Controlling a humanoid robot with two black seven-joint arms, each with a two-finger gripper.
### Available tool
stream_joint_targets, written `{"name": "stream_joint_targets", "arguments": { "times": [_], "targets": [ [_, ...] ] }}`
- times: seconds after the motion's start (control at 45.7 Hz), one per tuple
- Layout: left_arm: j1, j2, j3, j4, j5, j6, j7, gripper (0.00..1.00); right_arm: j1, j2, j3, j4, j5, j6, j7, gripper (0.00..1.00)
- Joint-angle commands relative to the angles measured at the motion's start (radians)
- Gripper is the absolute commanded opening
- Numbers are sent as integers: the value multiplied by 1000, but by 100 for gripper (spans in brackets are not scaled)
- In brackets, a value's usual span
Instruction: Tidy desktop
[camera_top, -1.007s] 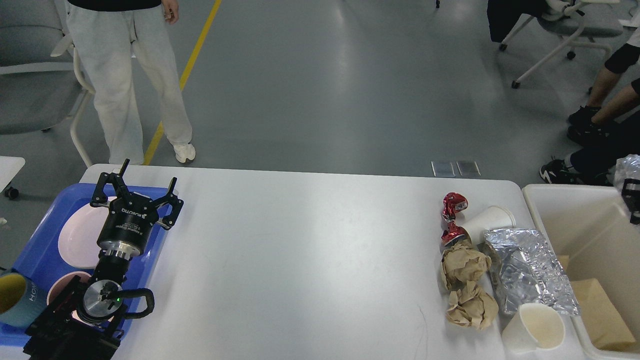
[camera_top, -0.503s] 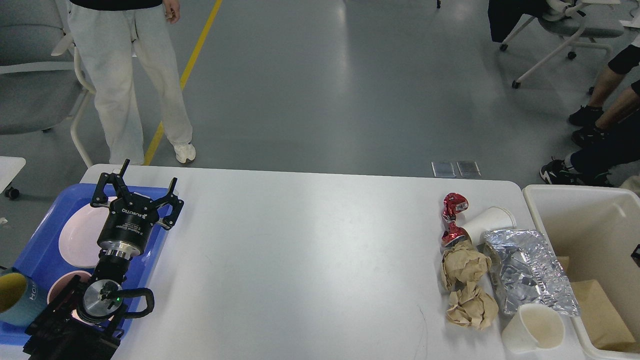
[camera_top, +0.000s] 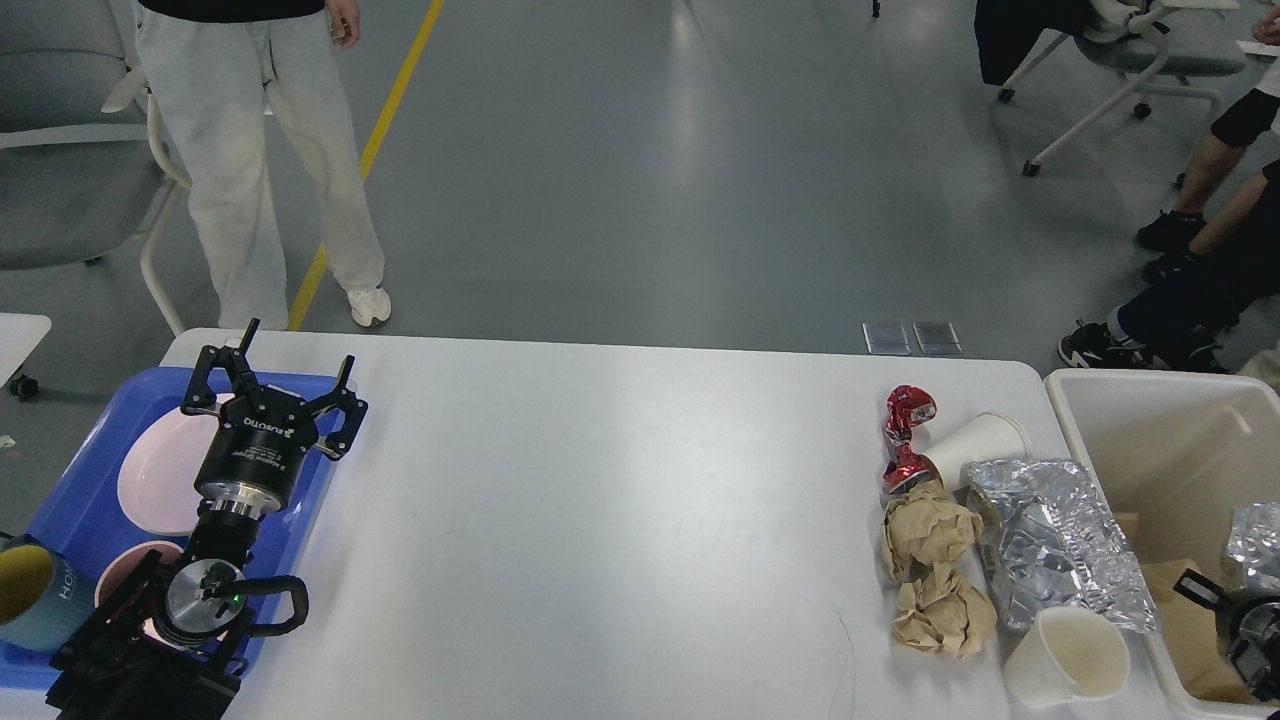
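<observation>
- The left gripper (camera_top: 285, 365) is hovering over the blue tray (camera_top: 75, 490) at the left end of the desktop (camera_top: 600, 520), its two fingers spread apart and grasping nothing.
- Under and just behind that gripper, a pale pink plate (camera_top: 160, 480) is lying in the tray, with a pink bowl (camera_top: 125, 585) nearer the view's edge, partly hidden by the arm.
- A yellow-lined mug (camera_top: 35, 600) is standing at the tray's near left corner.
- The right gripper (camera_top: 1245, 605) is showing only at the lower right corner, inside the cream bin (camera_top: 1130, 400); it is touching a crumpled foil piece (camera_top: 1255, 540), but whether its fingers are clenched on the foil cannot be told.
- Brown paper (camera_top: 1195, 620) is lying on the bin's floor beside that gripper.
- The desktop is taking up the lower middle of the view, the tray at its left end and the bin just beside its right edge.
- Near the right end, litter is lying bunched together: a large foil sheet (camera_top: 1055, 540), two brown paper wads (camera_top: 930, 525) (camera_top: 940, 615), a tipped white paper cup (camera_top: 980, 445), a second white cup (camera_top: 1070, 655) on its side, and red wrappers (camera_top: 908, 410).
- A person in pale trousers (camera_top: 260, 160) is standing beyond the far left corner.
</observation>
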Motion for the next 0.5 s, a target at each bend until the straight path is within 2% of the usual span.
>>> {"name": "stream_joint_targets", "arguments": {
  "times": [0.0,0.328,0.35,0.372,0.438,0.481],
  "targets": [
    [0,0,0,0,0,0,0,97,-11,9,3,-2,1,-12,-2,0],
    [0,0,0,-1,0,0,0,97,-24,28,4,-2,0,-35,-1,0],
    [0,0,0,0,0,0,0,97,-24,28,4,-2,0,-52,-1,9],
    [0,0,0,0,0,0,0,97,-25,28,4,-2,0,-73,1,28],
    [0,0,0,0,0,0,0,97,-25,29,4,0,0,-171,2,97],
    [0,0,0,0,0,0,0,97,-28,31,3,12,0,-218,4,100]
  ]
}}
